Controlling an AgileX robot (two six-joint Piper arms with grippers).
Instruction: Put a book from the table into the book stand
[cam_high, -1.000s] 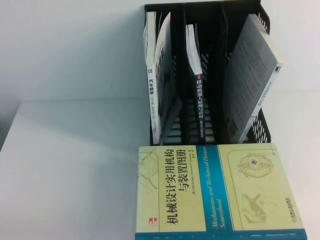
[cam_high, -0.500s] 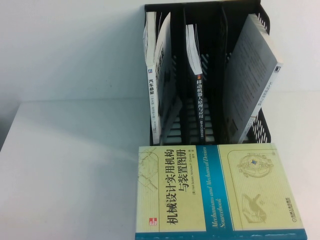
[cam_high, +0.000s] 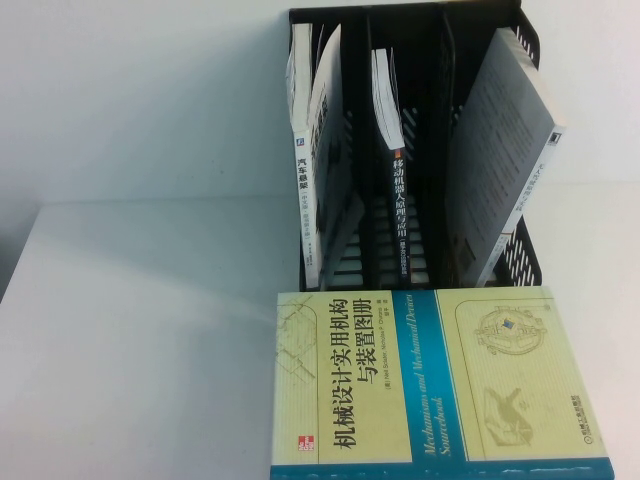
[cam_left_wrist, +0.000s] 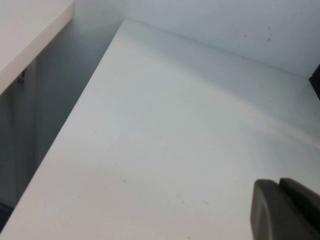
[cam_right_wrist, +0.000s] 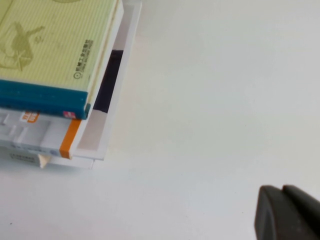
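A yellow-green book with a blue band lies flat at the table's front, on top of a stack. In the right wrist view the same book sits above white books. The black book stand stands behind it with three slots. Neither gripper shows in the high view. My left gripper is shut and empty over bare white table, far from the book. My right gripper is shut and empty, above the table beside the stack's corner.
The stand holds a white book in its left slot, a dark book in the middle and a leaning grey book on the right. The table's left edge drops to a gap beside another surface.
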